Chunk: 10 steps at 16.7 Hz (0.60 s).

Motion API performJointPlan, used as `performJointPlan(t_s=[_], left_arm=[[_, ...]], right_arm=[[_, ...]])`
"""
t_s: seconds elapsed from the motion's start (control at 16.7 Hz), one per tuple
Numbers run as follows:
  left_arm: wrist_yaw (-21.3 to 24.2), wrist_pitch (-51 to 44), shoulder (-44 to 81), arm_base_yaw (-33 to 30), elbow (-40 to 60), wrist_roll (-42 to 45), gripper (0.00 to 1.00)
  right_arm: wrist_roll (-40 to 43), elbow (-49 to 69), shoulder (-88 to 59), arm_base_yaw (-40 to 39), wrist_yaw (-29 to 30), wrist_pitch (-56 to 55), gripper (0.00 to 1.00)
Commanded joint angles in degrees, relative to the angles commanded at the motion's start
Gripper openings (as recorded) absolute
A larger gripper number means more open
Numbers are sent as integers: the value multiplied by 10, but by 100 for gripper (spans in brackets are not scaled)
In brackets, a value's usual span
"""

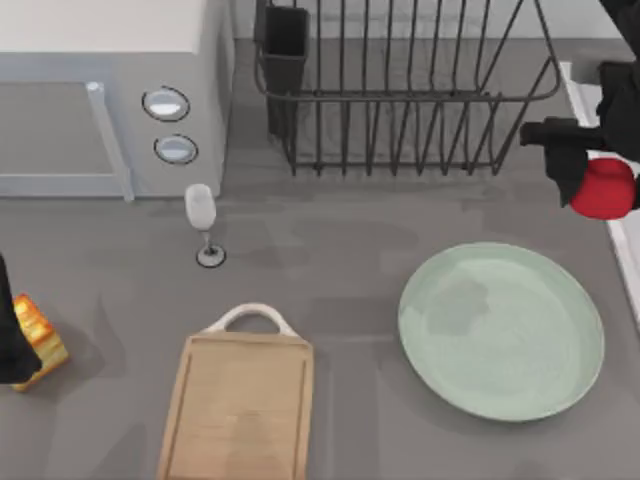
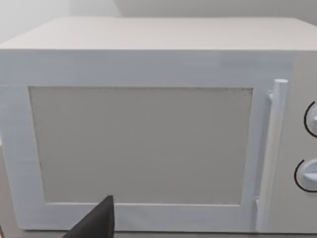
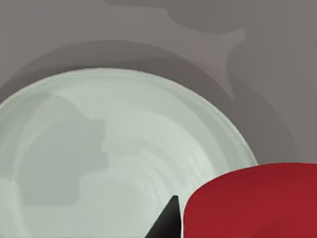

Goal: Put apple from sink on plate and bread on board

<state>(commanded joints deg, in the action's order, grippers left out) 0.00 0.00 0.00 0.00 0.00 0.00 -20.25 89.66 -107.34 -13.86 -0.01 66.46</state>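
My right gripper (image 1: 592, 172) is shut on the red apple (image 1: 606, 190), held in the air at the table's right side, by the pale sink rim (image 1: 578, 95) and just beyond the far right edge of the mint-green plate (image 1: 500, 330). The right wrist view has the apple (image 3: 252, 203) low in front, a dark fingertip (image 3: 166, 220) beside it and the plate (image 3: 124, 148) underneath. At the far left edge, my left gripper (image 1: 14, 345) is open and empty by the tilted golden bread (image 1: 42, 335), left of the wooden board (image 1: 240, 405). One dark fingertip (image 2: 94, 223) shows in the left wrist view.
A white microwave (image 1: 100, 90) stands at the back left, seen front-on as the microwave (image 2: 148, 129) in the left wrist view. A dark wire dish rack (image 1: 400, 90) sits at the back centre. A small wine glass (image 1: 203, 215) stands between the microwave and the board.
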Motion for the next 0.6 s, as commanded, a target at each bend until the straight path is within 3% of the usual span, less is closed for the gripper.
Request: performJointPlan(t_s=[0.3, 0.6], left_arm=[[0, 0, 0, 0, 0, 0, 100], [0, 0, 0, 0, 0, 0, 100]], right_arm=[[-68, -18, 9, -107, 1, 35, 0], [-82, -23, 8, -137, 0, 43, 0]])
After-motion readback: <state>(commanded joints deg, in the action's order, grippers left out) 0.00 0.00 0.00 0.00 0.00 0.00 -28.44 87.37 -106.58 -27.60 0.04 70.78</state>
